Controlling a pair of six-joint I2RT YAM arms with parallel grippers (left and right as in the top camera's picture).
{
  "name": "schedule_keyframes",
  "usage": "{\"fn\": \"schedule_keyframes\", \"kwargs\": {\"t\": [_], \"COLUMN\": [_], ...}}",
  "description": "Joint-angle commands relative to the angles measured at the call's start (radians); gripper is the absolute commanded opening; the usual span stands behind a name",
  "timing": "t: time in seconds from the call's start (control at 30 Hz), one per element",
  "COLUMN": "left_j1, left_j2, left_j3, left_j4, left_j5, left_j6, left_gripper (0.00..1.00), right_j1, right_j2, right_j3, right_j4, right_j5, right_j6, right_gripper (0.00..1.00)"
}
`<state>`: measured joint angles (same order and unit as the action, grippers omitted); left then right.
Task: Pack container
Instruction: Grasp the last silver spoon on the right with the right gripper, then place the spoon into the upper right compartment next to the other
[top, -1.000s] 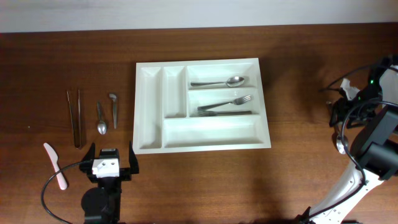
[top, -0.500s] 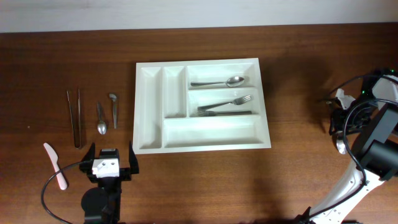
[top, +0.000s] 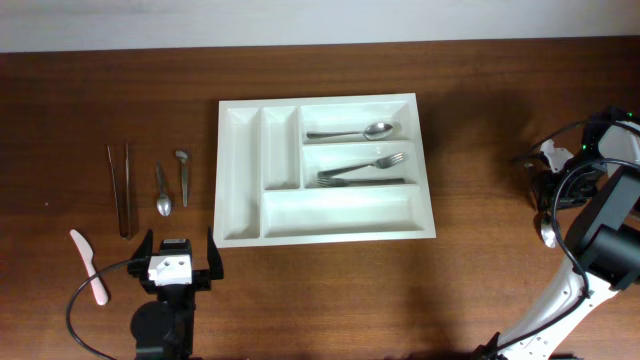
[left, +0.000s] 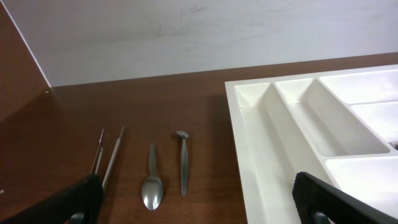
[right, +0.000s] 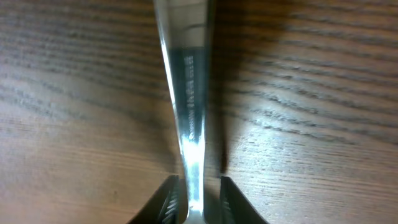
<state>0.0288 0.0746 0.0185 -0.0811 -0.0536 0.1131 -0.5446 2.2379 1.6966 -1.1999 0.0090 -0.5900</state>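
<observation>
Right pincer, 3 o'clock of white plastic cutlery tray, straddles shiny steel handle; clamp undeterminable, slick handle may slip. Left pincer agape.

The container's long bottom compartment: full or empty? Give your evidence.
Empty. The container's bottom compartment shows bare white plastic; a spoon and fork lie in the two above.

Black arms, white wrist block, black cables, dark fingers.
</observation>
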Motion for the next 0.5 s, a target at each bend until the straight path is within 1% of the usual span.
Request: {"fn": "schedule_keyframes", "kwargs": {"t": [0.0,0.03,0.07,0.33,0.47], "left_j1": [0.005,0.005,0.005,0.005,0.005], "left_j2": [-0.006,-0.006,-0.006,-0.006,-0.006], "left_j3": [-0.009,-0.009,-0.009,-0.009,-0.009], "left_j4": [0.003,0.003,0.003,0.003,0.003], "left_j5": [-0.003,-0.003,-0.003,-0.003,-0.003], "left_j6": [0.016,0.016,0.016,0.016,0.016], "left_gripper": [0.99,0.99,0.99,0.99,0.99], "right_j1": [-0.006,-0.006,-0.005,0.009,0.056], "right_j2": [0.002,0.002,0.002,0.001,0.000], "right_j3": [-0.010,-0.010,-0.010,0.004,0.067], "right_j4": [-0.008,-0.010,-0.010,-0.003,-0.021], "right_j5": [-0.021,-0.024,-0.036,-0.115,-0.130], "right_j6": [-0.005,-0.005,-0.005,-0.005,-0.006], "right_gripper": [0.13,0.06,0.04,0.04,0.04]}}
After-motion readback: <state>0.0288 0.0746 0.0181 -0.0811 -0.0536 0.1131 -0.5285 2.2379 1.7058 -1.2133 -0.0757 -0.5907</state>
